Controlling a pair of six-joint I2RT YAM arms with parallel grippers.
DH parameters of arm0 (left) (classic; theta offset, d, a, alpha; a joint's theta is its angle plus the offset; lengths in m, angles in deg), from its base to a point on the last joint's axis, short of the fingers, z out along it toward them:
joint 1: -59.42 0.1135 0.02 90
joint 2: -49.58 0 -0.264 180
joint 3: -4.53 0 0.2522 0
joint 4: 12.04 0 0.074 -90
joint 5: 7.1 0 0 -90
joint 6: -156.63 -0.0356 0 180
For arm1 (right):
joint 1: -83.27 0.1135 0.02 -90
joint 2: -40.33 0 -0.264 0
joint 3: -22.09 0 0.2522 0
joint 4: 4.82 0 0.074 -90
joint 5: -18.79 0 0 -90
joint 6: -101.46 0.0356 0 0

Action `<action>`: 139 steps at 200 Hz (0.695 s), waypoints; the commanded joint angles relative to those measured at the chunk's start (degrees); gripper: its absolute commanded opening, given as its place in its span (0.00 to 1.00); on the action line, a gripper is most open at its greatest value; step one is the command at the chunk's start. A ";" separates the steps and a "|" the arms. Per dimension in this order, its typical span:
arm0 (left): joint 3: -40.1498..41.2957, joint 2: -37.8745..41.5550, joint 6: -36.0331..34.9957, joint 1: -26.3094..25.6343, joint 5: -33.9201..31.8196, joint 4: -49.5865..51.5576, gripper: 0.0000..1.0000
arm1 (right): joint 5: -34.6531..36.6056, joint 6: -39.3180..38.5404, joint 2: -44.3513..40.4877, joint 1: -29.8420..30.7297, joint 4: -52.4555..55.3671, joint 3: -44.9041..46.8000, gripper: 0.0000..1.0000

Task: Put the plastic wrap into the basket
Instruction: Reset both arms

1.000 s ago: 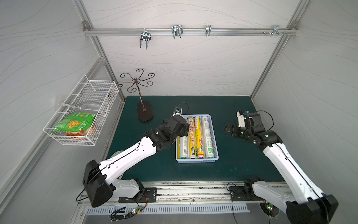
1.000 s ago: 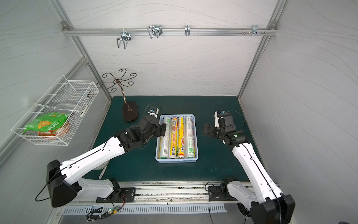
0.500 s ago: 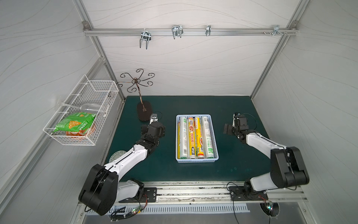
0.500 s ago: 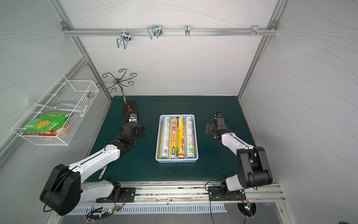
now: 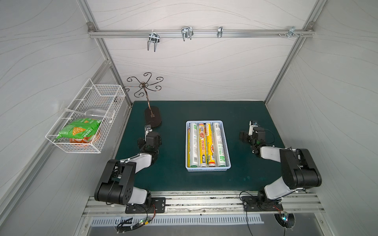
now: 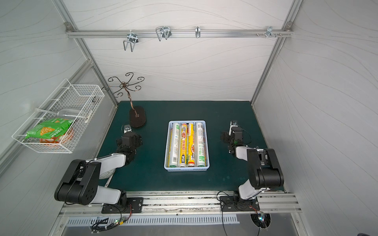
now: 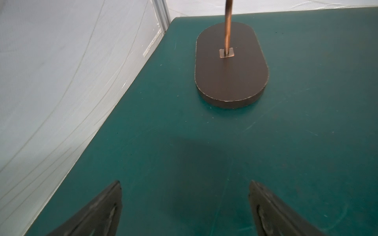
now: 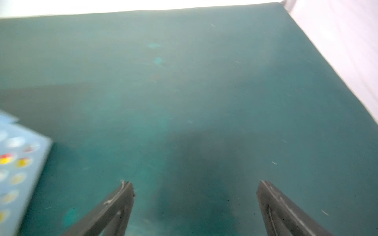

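Rolls of plastic wrap (image 5: 202, 145) lie side by side in the basket (image 5: 208, 168) at scene centre, so loading looks finished; left gripper (image 7: 184, 204) and right gripper (image 8: 194, 204) gape wide, empty, needing only to park

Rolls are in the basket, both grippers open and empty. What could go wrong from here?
The left gripper sits open close to the hook stand's base; a forward move might knock the stand. The plastic wrap rolls seem layered in the basket; a bump from the open right gripper, beside the basket, might dislodge one.
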 commanded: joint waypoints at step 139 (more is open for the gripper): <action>2.99 -7.15 -0.47 6.47 18.61 -21.46 1.00 | -6.45 -2.15 0.79 -0.63 -13.29 5.53 0.99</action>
